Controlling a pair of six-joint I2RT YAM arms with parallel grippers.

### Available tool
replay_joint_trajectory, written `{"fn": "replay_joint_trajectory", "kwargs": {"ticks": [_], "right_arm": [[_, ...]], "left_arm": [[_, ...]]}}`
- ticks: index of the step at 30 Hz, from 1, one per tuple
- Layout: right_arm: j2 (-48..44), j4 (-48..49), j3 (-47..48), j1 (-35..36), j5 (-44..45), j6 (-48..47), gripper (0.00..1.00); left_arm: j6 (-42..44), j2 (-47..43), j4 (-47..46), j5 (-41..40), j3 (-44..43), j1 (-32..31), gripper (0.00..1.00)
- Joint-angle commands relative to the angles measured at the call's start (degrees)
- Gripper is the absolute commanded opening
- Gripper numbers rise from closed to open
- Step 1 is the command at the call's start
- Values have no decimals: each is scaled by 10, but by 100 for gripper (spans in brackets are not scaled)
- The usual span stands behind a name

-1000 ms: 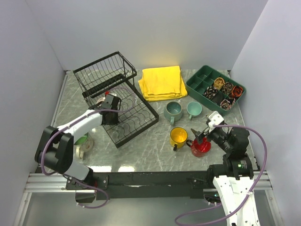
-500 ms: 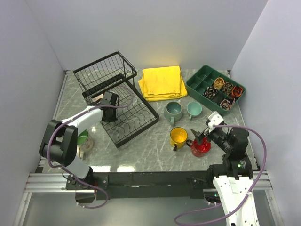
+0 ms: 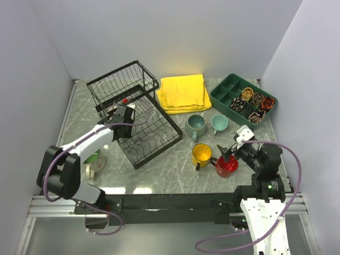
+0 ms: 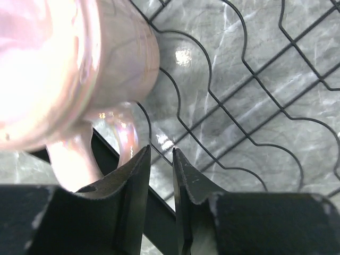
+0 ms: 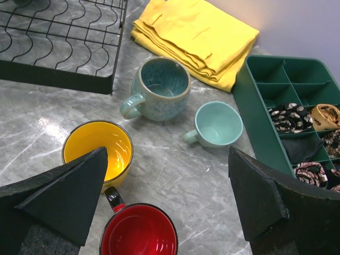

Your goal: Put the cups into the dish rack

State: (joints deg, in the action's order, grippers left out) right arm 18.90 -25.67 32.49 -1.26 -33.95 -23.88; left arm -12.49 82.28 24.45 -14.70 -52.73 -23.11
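Cream cup sits on rack; left gripper, jaws barely apart, lets go. Next the right gripper, jaws wide, should lower onto near red cup.

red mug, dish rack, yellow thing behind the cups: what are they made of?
Red mug: likely glazed ceramic; glossy, with sharp highlights.
Dish rack: thin black wire, probably coated metal; dull sheen.
Yellow cloth: woven fabric, matte; folded in soft layers.

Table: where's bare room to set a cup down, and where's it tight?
Bare marble lies between the dish rack and the yellow cup, down to the near edge. Crowded right: teal cups, green tray, right hand over the red cup.
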Motion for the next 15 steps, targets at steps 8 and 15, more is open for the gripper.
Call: {"fn": "replay_joint_trajectory", "kwargs": {"ticks": [8,15], "right_arm": [[0,26,-1,-12,-7,-2,100],[0,26,-1,-13,-7,-2,100]], "left_arm": [[61,38,-33,22,-64,8,58],[108,39,-12,132,-66,12,59]]}}
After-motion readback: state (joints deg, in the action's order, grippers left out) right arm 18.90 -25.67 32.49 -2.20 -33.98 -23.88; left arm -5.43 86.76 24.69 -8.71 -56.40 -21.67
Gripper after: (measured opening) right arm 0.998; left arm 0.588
